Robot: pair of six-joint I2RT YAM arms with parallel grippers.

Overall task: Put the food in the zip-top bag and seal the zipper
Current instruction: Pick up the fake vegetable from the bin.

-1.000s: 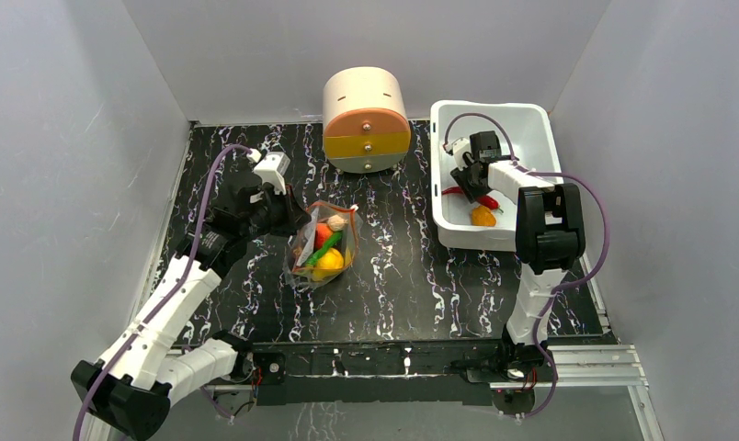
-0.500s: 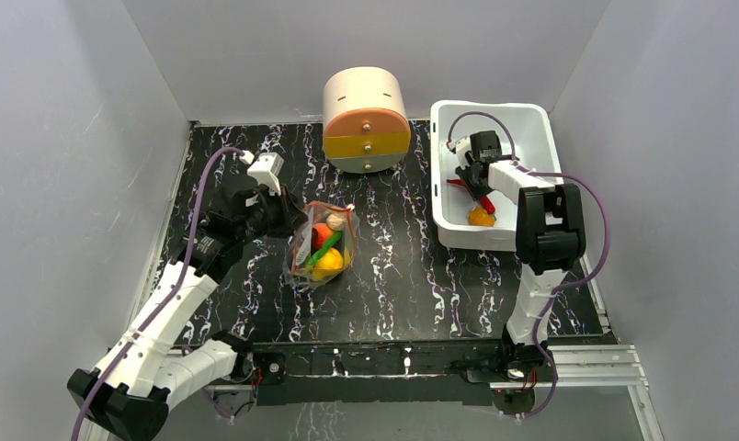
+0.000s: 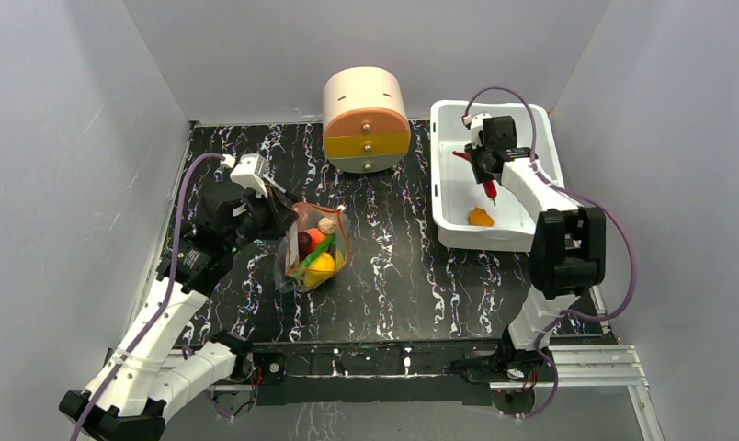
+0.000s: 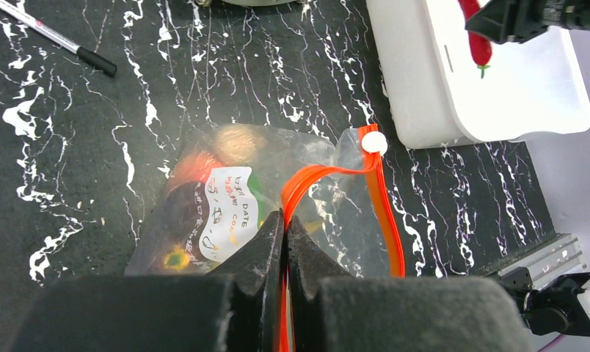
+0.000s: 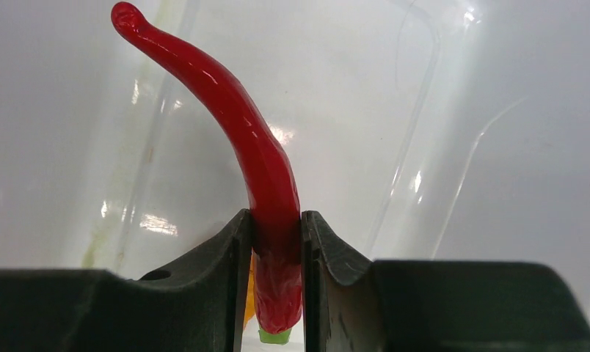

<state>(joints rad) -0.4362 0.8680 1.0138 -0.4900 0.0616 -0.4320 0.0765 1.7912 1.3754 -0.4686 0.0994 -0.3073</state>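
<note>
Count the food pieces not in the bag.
2: the red chili pinched in the right fingers over the white tub, and an orange fruit lying in that tub. More may be hidden.

Top view: bright, even overhead light, only short soft shadows on the dark marbled worktop (image 3: 393, 276), sharp edge to edge, walls leaning slightly from the wide angle. Left wrist view: sharp on the zip-top bag (image 4: 277, 158), white glare patches on its crinkled plastic, left tool (image 4: 283, 218) dark and out of focus close to the lens. Right wrist view: white tub (image 5: 461, 147) nearly blown out with streaky reflections, glossy highlights down the red chili (image 5: 255, 147), right tool (image 5: 276, 220) dark and soft at the bottom edge.
</note>
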